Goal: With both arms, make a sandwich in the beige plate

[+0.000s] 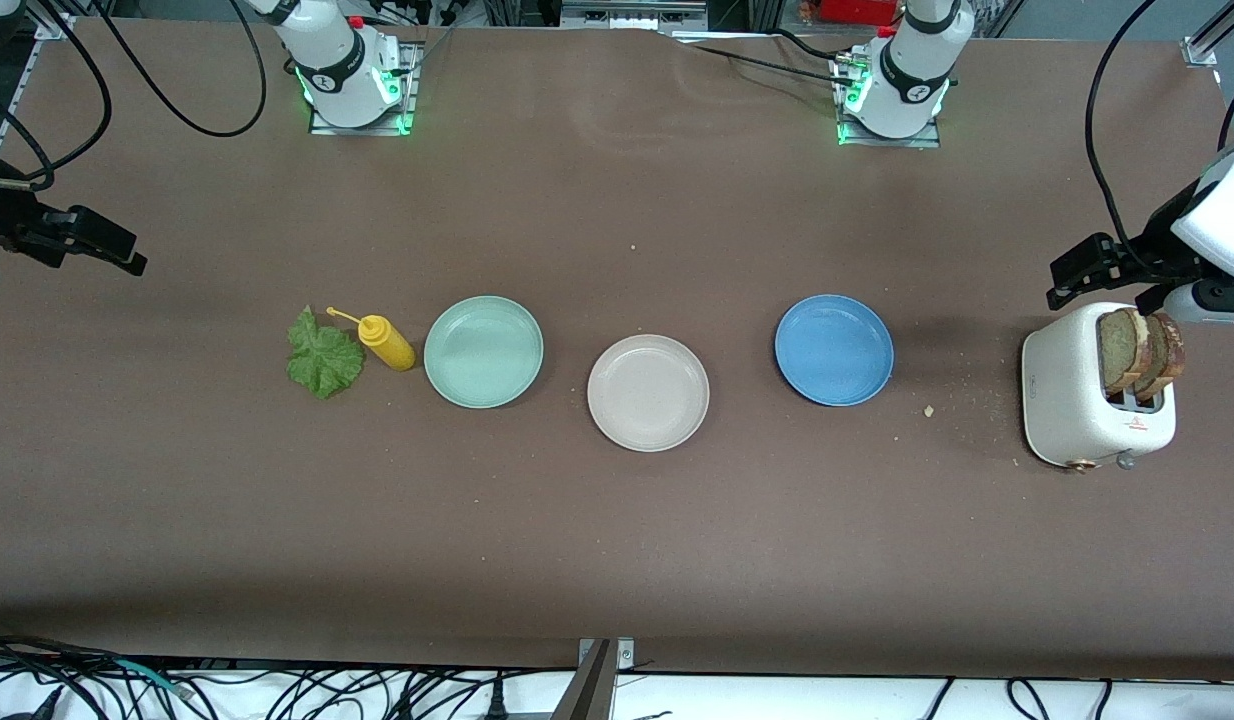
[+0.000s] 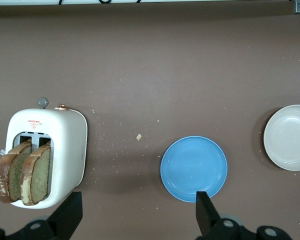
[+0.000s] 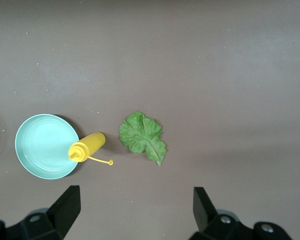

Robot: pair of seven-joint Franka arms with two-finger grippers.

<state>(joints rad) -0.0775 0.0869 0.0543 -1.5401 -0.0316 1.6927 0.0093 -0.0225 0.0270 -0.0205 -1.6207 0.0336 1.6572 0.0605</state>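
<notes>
The beige plate [image 1: 648, 392] sits bare at the table's middle; it also shows in the left wrist view [image 2: 289, 137]. Two toasted bread slices [image 1: 1140, 352] stand in the white toaster [image 1: 1077, 398] at the left arm's end, also seen in the left wrist view [image 2: 23, 172]. A green lettuce leaf [image 1: 323, 355] lies at the right arm's end, also in the right wrist view [image 3: 142, 136]. My left gripper [image 1: 1077, 275] is open and empty, up over the table beside the toaster. My right gripper [image 1: 97, 245] is open and empty, up over the table's right-arm end.
A mint-green plate [image 1: 483, 351] and a yellow squeeze bottle [image 1: 385, 341] lie between the lettuce and the beige plate. A blue plate [image 1: 834, 349] sits between the beige plate and the toaster. Crumbs dot the table near the toaster.
</notes>
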